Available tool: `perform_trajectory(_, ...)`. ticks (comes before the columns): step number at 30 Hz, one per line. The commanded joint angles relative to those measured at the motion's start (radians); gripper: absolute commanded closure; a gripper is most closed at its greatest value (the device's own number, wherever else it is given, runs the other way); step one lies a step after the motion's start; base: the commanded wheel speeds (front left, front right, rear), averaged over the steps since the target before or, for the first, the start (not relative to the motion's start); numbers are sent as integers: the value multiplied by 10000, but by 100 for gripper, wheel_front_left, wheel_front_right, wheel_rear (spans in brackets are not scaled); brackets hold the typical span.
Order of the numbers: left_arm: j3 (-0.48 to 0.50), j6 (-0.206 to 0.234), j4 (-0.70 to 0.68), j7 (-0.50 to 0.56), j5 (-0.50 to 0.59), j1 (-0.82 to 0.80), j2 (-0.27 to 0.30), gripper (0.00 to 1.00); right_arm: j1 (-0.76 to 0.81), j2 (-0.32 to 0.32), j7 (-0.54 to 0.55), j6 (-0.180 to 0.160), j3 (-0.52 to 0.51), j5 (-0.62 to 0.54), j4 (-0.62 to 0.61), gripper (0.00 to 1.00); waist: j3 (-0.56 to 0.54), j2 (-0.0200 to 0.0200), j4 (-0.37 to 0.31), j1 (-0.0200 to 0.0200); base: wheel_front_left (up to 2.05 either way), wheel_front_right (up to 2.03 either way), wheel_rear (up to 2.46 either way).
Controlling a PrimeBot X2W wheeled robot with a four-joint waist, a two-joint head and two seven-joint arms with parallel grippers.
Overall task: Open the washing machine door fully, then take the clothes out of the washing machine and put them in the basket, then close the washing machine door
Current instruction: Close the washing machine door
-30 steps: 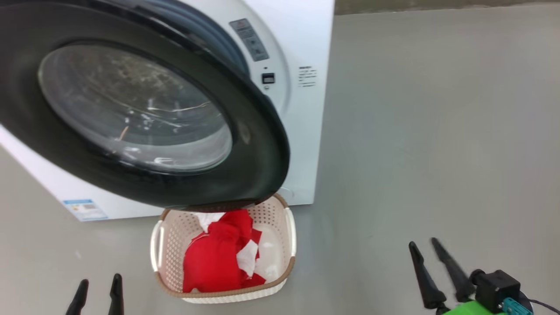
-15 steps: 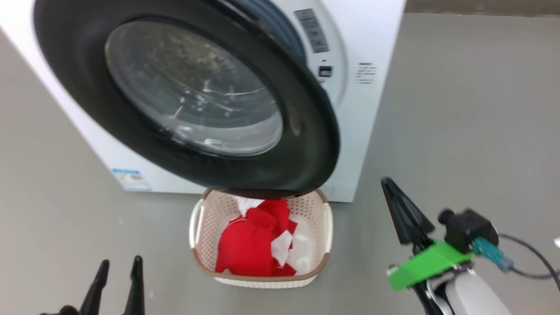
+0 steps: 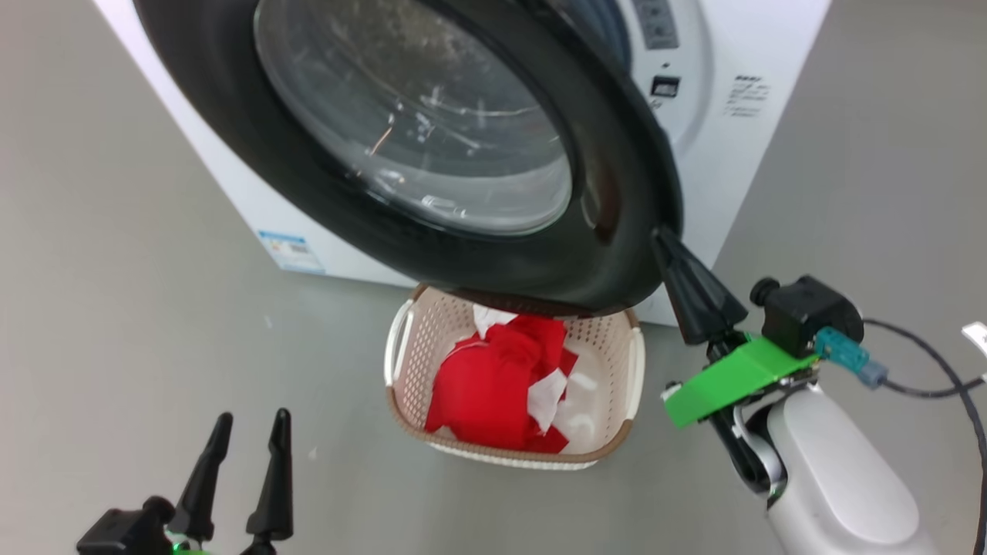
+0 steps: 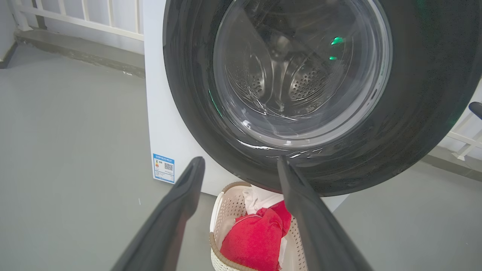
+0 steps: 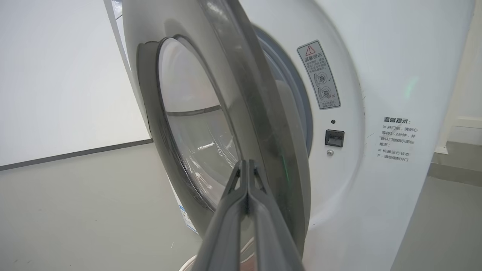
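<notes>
Head view: washing machine door (image 3: 416, 108) ajar above the basket (image 3: 432, 331)

Its top is cut off; its rim hides the basket's far edge. Red-and-white clothes (image 3: 486, 393) lie inside, before the washing machine (image 3: 717, 154). Right gripper (image 3: 663, 237): fingers pressed together, empty, tip at the door's edge, contact unclear. Left gripper (image 3: 253, 416): spread, empty, well apart.

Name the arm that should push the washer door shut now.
Right: the right tool, shut, points at the washing machine door's free edge; the left tool hangs open, low, short of it.
</notes>
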Motion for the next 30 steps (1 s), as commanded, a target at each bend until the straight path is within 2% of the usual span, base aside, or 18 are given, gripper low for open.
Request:
perform_trajectory(1, 234, -56, -282, -122, -16, -390, 77, 0, -459, 72, -65, 35, 153, 239, -135, 100, 434, 0, 348, 0, 0, 0, 0)
perform_trajectory(30, -395, -56, -381, -122, -690, -1864, -127, 0, -3218, -228, -65, 35, -1824, -439, -156, 100, 2570, 0, 1151, 0, 0, 0, 0)
